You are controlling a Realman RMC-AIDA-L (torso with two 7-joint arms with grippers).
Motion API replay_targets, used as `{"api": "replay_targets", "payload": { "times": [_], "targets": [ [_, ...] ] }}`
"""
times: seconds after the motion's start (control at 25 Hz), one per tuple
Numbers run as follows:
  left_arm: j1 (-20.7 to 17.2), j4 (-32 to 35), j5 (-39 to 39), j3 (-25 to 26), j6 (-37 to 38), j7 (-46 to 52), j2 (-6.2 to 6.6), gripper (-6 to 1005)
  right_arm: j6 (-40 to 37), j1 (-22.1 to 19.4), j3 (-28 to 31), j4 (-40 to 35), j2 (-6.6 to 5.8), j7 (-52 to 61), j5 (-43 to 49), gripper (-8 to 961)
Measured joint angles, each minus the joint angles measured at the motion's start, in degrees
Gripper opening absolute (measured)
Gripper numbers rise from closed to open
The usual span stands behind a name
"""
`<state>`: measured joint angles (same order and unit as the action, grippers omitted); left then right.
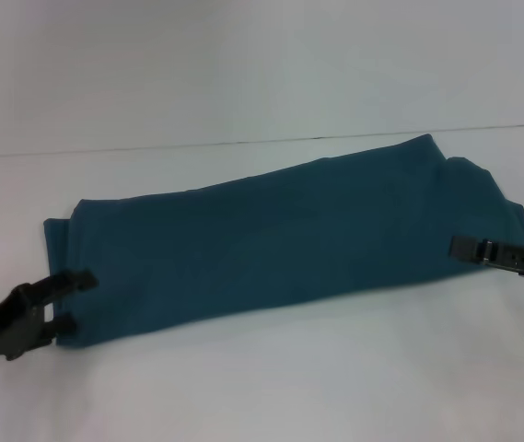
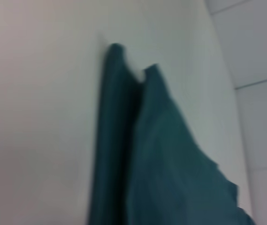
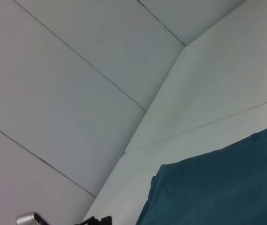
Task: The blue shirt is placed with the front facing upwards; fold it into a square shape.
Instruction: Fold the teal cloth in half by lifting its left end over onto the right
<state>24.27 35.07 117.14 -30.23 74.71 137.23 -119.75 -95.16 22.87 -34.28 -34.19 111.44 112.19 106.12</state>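
Dark teal-blue cotton shirt [image 1: 280,239] folded into a long band across the white table [image 1: 243,378].
Left gripper [image 1: 70,301], fingers spread, straddles its left end; right gripper [image 1: 457,245] is over the right end, grip impossible to tell.

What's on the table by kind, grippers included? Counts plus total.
Shirt, blue, folded into a long strip: 1
Grippers: 2, left gripper at the strip's left end, right gripper at its right end
Total: 3

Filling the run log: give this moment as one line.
blue shirt: folded into long band on table | left claw: open at its end | right claw: at other end
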Motion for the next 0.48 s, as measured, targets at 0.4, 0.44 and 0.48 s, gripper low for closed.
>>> {"api": "replay_targets", "payload": {
  "times": [0.4,0.44,0.48],
  "targets": [
    [1.67,0.76,-0.2,3.11,4.76,-0.9,-0.33,917,-0.01,0.23,0.0,0.0,0.39,0.06,-0.04,918],
    [1.85,0.08,-0.12,3.11,4.47,-1.44,-0.36,917,-0.01,0.24,0.0,0.0,0.44,0.08,-0.04,918],
    [2.0,-0.43,-0.06,3.11,4.23,-1.9,-0.36,917,-0.01,0.24,0.0,0.0,0.45,0.1,-0.03,917]
  ]
}}
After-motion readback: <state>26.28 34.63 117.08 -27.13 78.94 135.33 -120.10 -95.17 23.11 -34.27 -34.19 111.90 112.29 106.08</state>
